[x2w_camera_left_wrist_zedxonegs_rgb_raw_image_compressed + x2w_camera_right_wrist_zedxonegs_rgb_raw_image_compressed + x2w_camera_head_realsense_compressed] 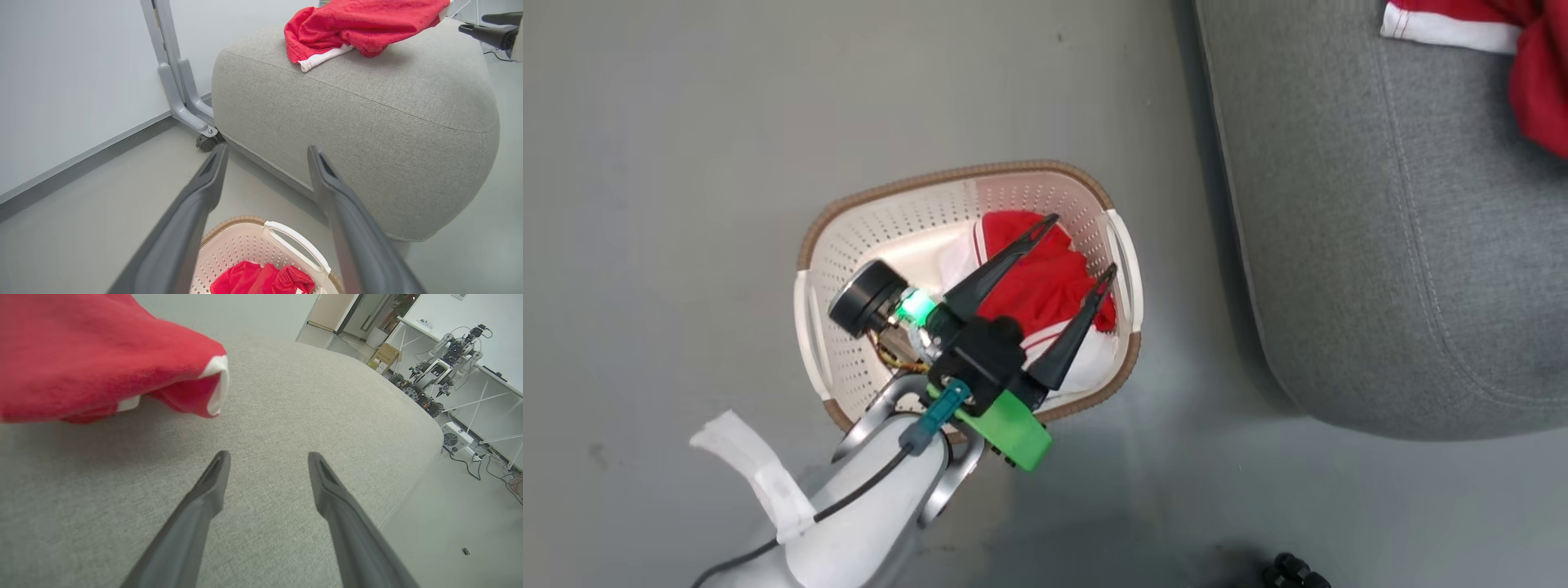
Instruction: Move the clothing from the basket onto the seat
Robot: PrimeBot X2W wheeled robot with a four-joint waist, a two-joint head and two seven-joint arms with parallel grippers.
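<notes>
1. Left claw (1083, 242) hangs wide open and empty above the basket (890, 192), where one red garment (1037, 290) lies.
2. Right claw (267, 455), spread wide, holds nothing; the other garment (81, 355) rests on the seat (294, 416).

floor (686, 122): grey | wall (61, 81): white | wheeled frame (179, 94): grey, beside wall
</notes>
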